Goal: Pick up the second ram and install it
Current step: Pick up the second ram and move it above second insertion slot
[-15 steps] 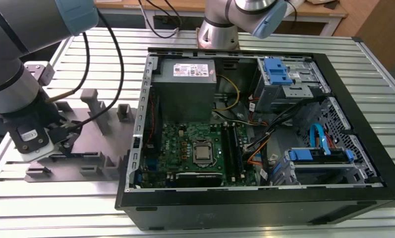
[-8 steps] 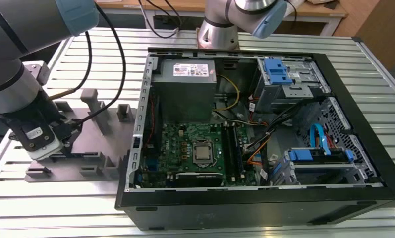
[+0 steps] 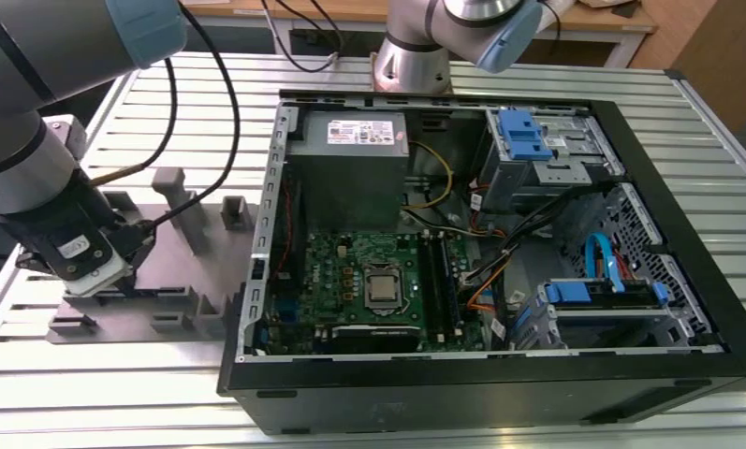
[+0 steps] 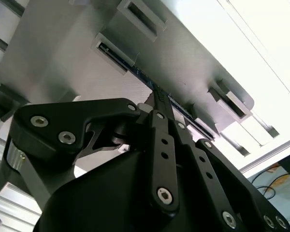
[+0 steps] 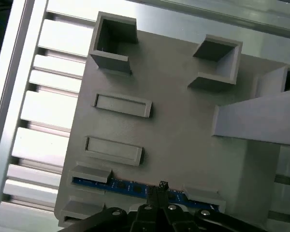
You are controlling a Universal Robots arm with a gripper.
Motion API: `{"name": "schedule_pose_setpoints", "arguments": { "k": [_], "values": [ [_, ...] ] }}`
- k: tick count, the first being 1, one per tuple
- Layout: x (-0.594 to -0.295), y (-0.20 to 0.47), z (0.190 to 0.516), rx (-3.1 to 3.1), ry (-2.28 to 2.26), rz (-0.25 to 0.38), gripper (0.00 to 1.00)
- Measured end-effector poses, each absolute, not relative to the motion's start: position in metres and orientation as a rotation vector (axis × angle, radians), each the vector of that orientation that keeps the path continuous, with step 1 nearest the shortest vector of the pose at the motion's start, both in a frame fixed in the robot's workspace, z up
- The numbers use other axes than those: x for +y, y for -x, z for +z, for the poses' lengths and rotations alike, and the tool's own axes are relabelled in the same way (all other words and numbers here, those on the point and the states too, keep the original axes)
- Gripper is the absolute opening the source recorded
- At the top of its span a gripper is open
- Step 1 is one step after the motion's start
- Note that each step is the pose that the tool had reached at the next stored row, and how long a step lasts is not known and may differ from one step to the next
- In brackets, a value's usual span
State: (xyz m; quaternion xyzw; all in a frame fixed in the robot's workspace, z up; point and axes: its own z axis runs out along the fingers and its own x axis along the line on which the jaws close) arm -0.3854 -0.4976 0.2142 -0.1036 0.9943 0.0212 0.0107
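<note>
Black gripper [image 4: 159, 99] linkage sits closest to me in the second wrist view. Its fingers are pinched together on the top edge of the second ram [image 5: 123, 185], so I log it as gripping. Ram is a thin blue stick standing on edge in the slotted holders of the grey fixture plate [image 3: 179, 281], still seated there. Exterior view: plate lies at 9 o'clock from the open computer case [image 3: 473, 398], gripper down at the plate's 7 o'clock side, both on the slatted table [image 3: 98, 402].
</note>
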Motion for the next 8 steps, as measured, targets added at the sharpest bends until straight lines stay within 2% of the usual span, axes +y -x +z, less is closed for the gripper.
{"name": "schedule_pose_setpoints", "arguments": {
  "k": [8],
  "values": [
    [-0.4976,0.3854,0.2142,3.087,0.464,0.068,0.07]
  ]
}}
